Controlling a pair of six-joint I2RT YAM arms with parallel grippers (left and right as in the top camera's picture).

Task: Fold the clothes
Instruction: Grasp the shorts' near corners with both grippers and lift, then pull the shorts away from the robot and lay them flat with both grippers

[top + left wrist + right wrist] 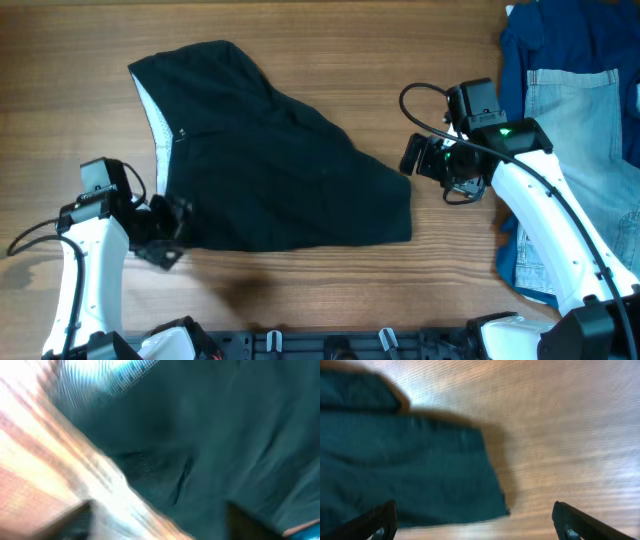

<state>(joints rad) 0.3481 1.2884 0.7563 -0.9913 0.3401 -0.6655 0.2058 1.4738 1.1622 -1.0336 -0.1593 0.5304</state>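
1. Overhead, we see a black garment (270, 170) lying left of centre on the counter (330, 60). It is rumpled, with a pale lining showing along its upper-left edge.
2. The left claw (165, 228) sits at the garment's lower-left edge. Its wrist view is blurred, but the fingers look spread and grasp nothing.
3. The right claw (425, 160) is just beside the garment's right edge, released. In its wrist view the jaws stand wide over the cloth corner and bare wood.
4. A blue pile (570, 120) of clothes lies crumpled at the counter's right edge, under the right arm.
5. We judge the task is early. The garment shows no neat fold yet, and the pile is unsorted.
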